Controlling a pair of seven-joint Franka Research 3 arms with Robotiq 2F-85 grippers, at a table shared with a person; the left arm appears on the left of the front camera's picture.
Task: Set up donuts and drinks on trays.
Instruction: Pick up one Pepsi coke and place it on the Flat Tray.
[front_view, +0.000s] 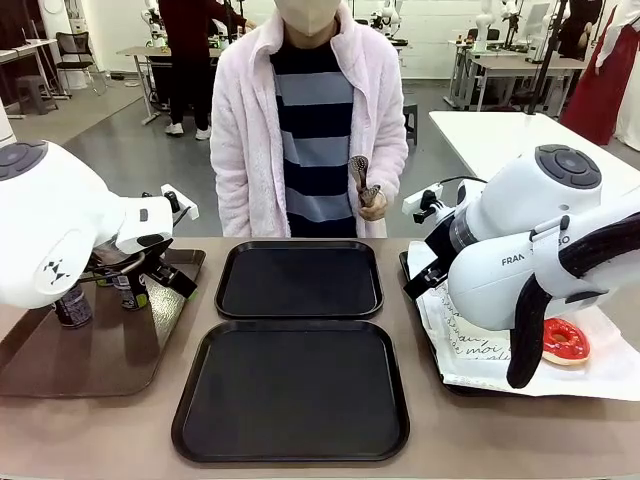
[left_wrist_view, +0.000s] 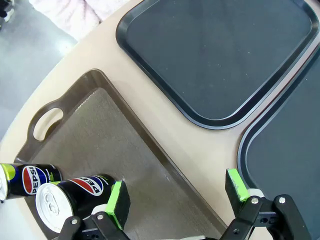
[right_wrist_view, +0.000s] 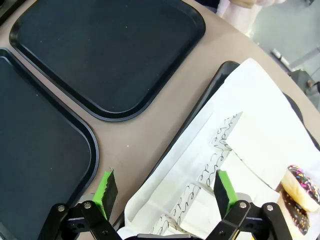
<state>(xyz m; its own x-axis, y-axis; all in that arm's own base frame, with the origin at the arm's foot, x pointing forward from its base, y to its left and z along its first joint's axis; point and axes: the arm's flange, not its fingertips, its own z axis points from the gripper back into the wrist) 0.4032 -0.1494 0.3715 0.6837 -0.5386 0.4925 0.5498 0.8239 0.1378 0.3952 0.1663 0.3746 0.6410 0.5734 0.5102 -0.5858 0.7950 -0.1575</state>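
While both square black plastic trays (front_view: 300, 280) lie bare, your left gripper (left_wrist_view: 177, 192) hangs with its jaws spread wide and nothing between them. Under it is the glossy brown handled tray (left_wrist_view: 100, 140).

- Cans: the nearest slim black Pepsi can (left_wrist_view: 75, 192) stands just outside one green pad, too close to tell touching from clear. A second can (left_wrist_view: 31, 177) stands just beyond it, away from the jaws.
- Handling, judged: thin metal wall, smooth print, likely slippery and easily dented. Tall and narrow, so a nudge may tip it. Take it across mid-body with the pads square and keep it upright. You cannot tell full from empty.
- Right gripper (right_wrist_view: 165, 192): also spread and empty, over the edge of the white paper sheet (right_wrist_view: 260, 130) lining the tray on its side.
- Donuts: a chocolate sprinkled donut (right_wrist_view: 300, 187) lies just outside one pad of the right gripper. A red-glazed donut (front_view: 565, 342) lies under that arm.
- Handling, judged: soft and light, with glaze that marks and sticks. Close gently across the ring, or take the script-printed paper holders (right_wrist_view: 220, 145).

Surface: a smooth tan tabletop (left_wrist_view: 200, 150). The black trays have raised rims and sit between your two grippers; lift loads clear of the rims.

Room: a person stands across the table holding tongs (front_view: 362, 180). Other tables stand farther back.
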